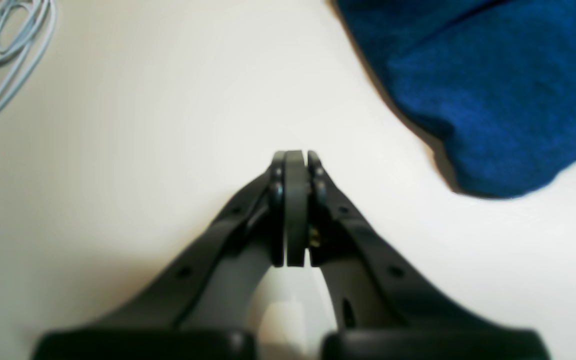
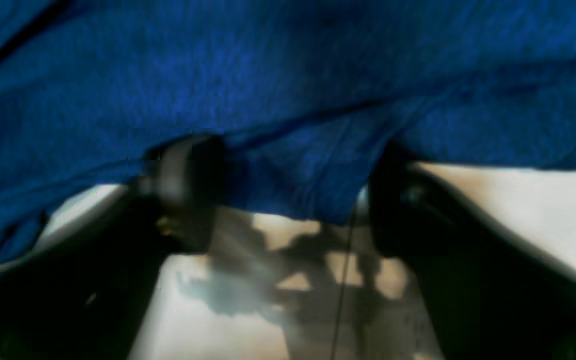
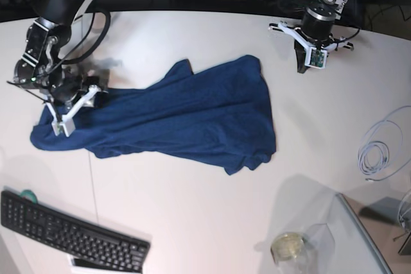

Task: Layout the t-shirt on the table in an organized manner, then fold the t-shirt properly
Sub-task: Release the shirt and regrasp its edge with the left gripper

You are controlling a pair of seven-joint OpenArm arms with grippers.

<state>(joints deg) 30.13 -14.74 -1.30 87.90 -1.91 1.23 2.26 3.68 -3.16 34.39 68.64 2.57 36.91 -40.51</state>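
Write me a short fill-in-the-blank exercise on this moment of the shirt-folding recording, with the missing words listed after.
1. The t-shirt lying crumpled on the table is dark ____ in colour.
2. The left gripper hangs over bare table with its jaws ____.
3. The right gripper has a fold of the ____ between its fingers.
4. In the base view, the black keyboard lies at the lower ____ corner.

Missing words: blue; shut; t-shirt; left

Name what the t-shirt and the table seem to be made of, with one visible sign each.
T-shirt: soft knit fabric, matte; it creases and drapes in folds. Table: smooth, hard white surface, probably laminate; it shows faint reflections and soft shadows.
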